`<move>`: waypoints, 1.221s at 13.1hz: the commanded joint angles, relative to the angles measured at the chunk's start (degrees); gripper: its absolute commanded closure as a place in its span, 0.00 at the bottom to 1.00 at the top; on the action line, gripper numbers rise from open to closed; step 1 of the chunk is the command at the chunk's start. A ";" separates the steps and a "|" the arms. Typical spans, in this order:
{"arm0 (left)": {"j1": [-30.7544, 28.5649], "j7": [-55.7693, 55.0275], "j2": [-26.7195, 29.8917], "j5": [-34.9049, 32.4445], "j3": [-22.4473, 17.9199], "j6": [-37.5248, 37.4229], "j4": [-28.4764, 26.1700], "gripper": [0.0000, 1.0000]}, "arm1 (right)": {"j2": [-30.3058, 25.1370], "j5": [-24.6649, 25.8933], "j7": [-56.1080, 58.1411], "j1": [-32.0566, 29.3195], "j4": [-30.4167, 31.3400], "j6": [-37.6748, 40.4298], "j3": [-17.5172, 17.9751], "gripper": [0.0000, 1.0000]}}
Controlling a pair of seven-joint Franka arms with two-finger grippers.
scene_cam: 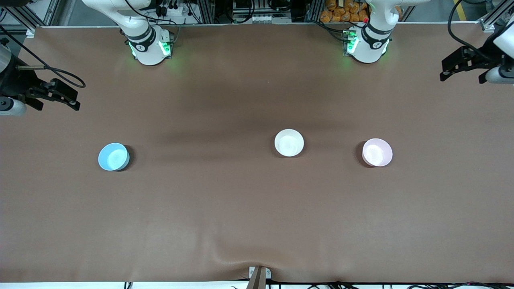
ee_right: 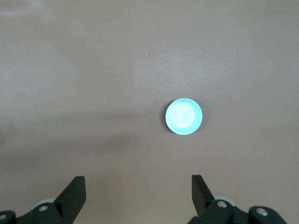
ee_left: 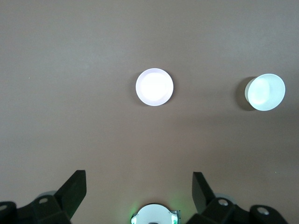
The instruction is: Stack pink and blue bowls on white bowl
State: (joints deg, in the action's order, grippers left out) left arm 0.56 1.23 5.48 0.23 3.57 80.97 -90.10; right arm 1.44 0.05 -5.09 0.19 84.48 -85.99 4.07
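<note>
Three small glossy bowls stand apart in a row across the middle of the table. The white bowl [scene_cam: 289, 142] is in the middle, the pale pink bowl [scene_cam: 377, 152] toward the left arm's end, the sky-blue bowl [scene_cam: 114, 156] toward the right arm's end. My left gripper [scene_cam: 461, 72] is open and empty, high over its end of the table; its wrist view shows its own gripper [ee_left: 138, 186], the pink bowl [ee_left: 154, 87] and the white bowl [ee_left: 265, 92]. My right gripper [scene_cam: 56, 102] is open and empty, high over its end; its wrist view shows its own gripper [ee_right: 138, 186] and the blue bowl [ee_right: 184, 116].
The brown table cover [scene_cam: 241, 208] has a small wrinkle at its edge nearest the front camera. The left arm's base [scene_cam: 367, 44] and the right arm's base [scene_cam: 148, 44] stand at the table's farthest edge.
</note>
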 commanded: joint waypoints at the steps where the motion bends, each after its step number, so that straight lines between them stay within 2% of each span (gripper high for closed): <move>1: -0.21 0.35 -1.17 -1.36 1.43 -0.90 1.15 0.00 | -0.65 -0.57 0.69 -1.07 0.51 0.12 0.41 0.00; 3: -0.47 0.44 -1.87 -1.46 1.44 -0.90 1.68 0.00 | -0.56 -0.57 0.69 -1.07 0.51 0.12 0.41 0.00; 6: -0.74 0.26 -4.68 -1.81 1.35 -0.99 6.77 0.00 | -0.65 -0.57 0.69 -1.07 0.51 0.12 0.50 0.00; 11: -2.31 0.35 -6.26 -1.99 0.92 -0.64 3.53 0.00 | -0.65 -0.57 0.69 -1.07 0.60 0.12 0.41 0.00; 12: -4.32 0.79 -6.53 -1.90 1.00 0.32 2.05 0.00 | -0.65 -0.57 0.69 -1.07 0.60 0.12 0.41 0.00; 16: -4.87 0.79 -5.13 -1.73 1.00 12.51 -10.50 0.00 | -0.65 -0.57 0.69 -0.90 0.69 0.12 0.41 0.00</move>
State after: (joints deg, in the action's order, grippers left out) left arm -4.30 1.45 -1.47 -0.76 4.14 88.35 -94.34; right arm 1.44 0.04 -5.09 -0.08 84.63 -85.99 4.07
